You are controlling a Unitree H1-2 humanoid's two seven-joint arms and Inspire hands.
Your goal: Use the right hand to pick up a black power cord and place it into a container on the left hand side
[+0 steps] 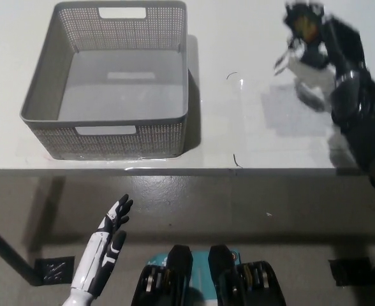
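Note:
My black right hand [324, 44] is raised over the table's right side, blurred by motion, shut on the black power cord [302, 25]. The cord's adapter brick with its orange label shows at the hand's top, and a loop of wire dangles below left of it. The grey mesh container [111, 137] stands empty on the table's left part, well left of the hand. My white left hand [104, 245] rests open below the table edge at the lower left.
The white table [238, 140] has a bare stretch between the container and my right hand. Its front edge runs across the middle of the picture, with grey floor below. A dark table leg slants at the lower left.

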